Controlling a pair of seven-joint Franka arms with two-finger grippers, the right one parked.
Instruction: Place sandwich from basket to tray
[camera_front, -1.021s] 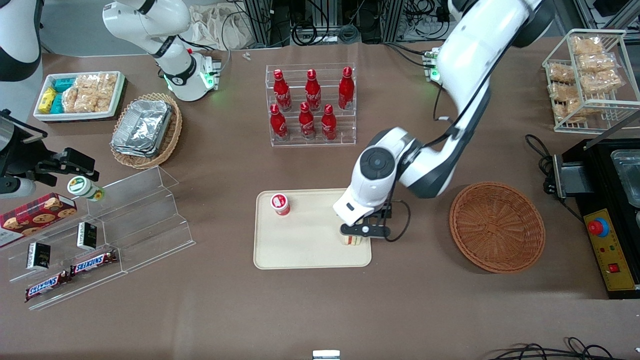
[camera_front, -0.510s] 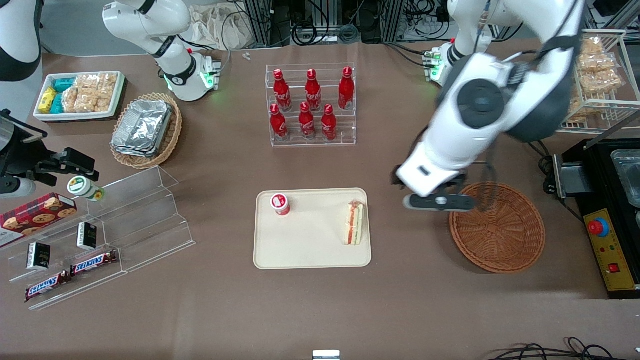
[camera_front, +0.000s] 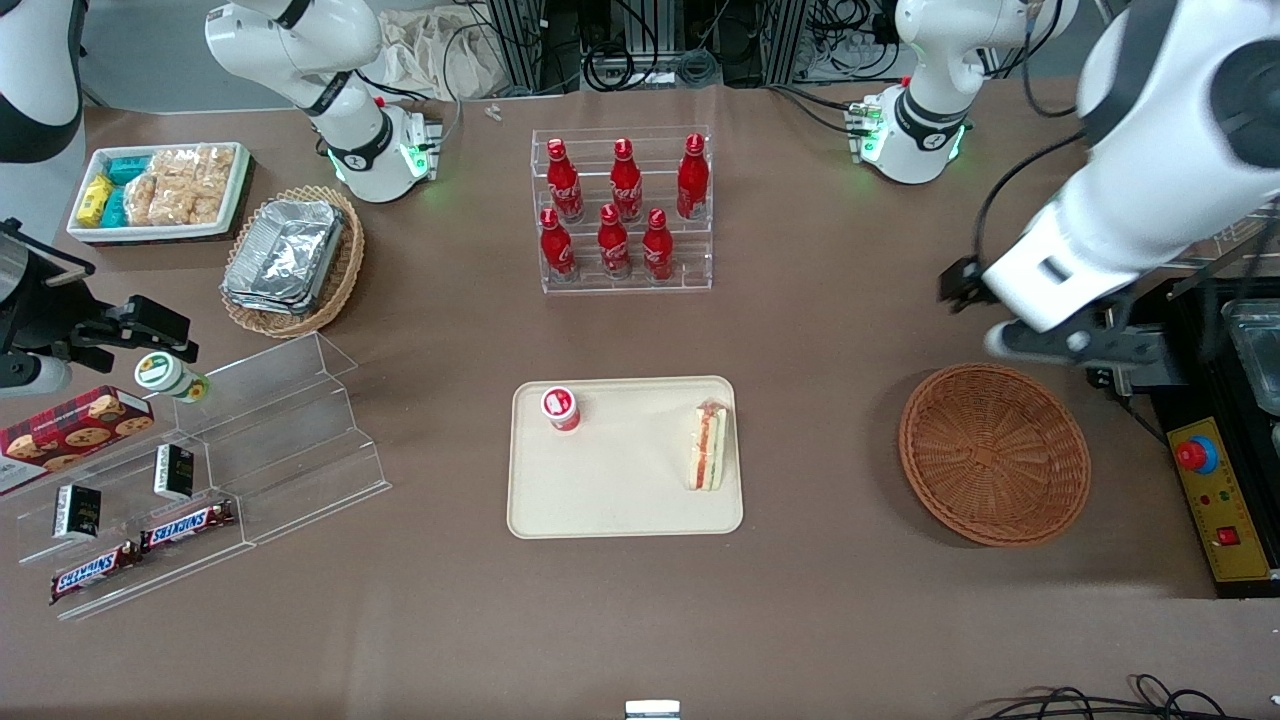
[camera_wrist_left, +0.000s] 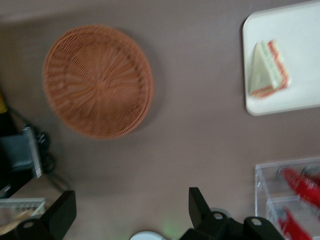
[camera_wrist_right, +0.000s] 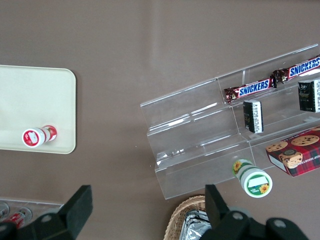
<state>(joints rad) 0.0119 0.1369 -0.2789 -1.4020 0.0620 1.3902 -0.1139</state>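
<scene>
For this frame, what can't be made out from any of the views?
- Gripper, front view: above the table beside the basket; its fingertips merge with dark equipment.
- Sandwich, left wrist view: blurred on the tray; filling unreadable.
- Tray, left wrist and right wrist views: cut off by the frame edge.

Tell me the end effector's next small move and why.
Probably just retreat and park: the sandwich already lies on the tray, the basket holds nothing, and the end effector hangs open and clear above the table near the basket.

White arm casings, black claw (camera_wrist_left: 130, 217)
</scene>
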